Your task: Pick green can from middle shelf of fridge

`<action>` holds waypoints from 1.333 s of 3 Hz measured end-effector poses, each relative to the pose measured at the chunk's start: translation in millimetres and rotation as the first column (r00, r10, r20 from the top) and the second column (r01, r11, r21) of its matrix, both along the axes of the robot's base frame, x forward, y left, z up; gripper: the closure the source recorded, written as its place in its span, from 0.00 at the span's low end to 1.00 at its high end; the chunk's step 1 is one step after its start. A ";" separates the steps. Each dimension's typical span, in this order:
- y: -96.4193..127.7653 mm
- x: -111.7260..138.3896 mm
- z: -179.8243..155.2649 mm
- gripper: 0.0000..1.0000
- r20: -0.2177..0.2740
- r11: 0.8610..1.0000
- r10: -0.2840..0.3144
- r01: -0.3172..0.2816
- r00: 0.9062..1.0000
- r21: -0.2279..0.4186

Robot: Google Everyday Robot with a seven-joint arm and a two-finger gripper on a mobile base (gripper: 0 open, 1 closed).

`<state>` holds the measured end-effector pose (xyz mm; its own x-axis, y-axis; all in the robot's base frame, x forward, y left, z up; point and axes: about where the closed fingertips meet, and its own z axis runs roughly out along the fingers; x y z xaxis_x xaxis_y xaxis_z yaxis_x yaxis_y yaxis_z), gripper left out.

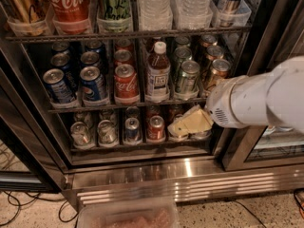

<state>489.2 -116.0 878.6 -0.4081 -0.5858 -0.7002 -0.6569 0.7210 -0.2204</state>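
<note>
The green can (188, 78) stands at the front of its lane on the middle shelf (128, 103) of the fridge (142, 172), right of the tea bottle (157, 72) and left of bronze cans (218, 70). More green cans stand behind it. My gripper (183, 125) with pale yellow fingers points left, just below the middle shelf's front edge, under the green can and in front of the lower rack's small cans. It holds nothing that I can see. My white arm (256, 99) comes in from the right.
Blue cans (76, 82) and red cola cans (126, 82) fill the left lanes. The top rack (128, 32) holds tall cans and water bottles. The lower rack holds small cans (118, 129). A clear bin (128, 215) sits on the floor below the steel grille. Cables lie at the left.
</note>
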 end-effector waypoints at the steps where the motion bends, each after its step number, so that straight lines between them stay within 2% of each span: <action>1: 2.6 2.3 -5.3 0.00 0.037 0.994 -0.100 0.099 0.994 0.042; 2: 3.8 4.4 -4.3 0.00 0.036 0.991 -0.118 0.116 0.992 0.062; 3: 7.9 2.6 -9.7 0.00 0.065 0.989 -0.127 0.121 0.990 0.085; 4: 11.9 15.2 -26.8 0.00 0.117 0.978 -0.160 0.142 0.980 0.153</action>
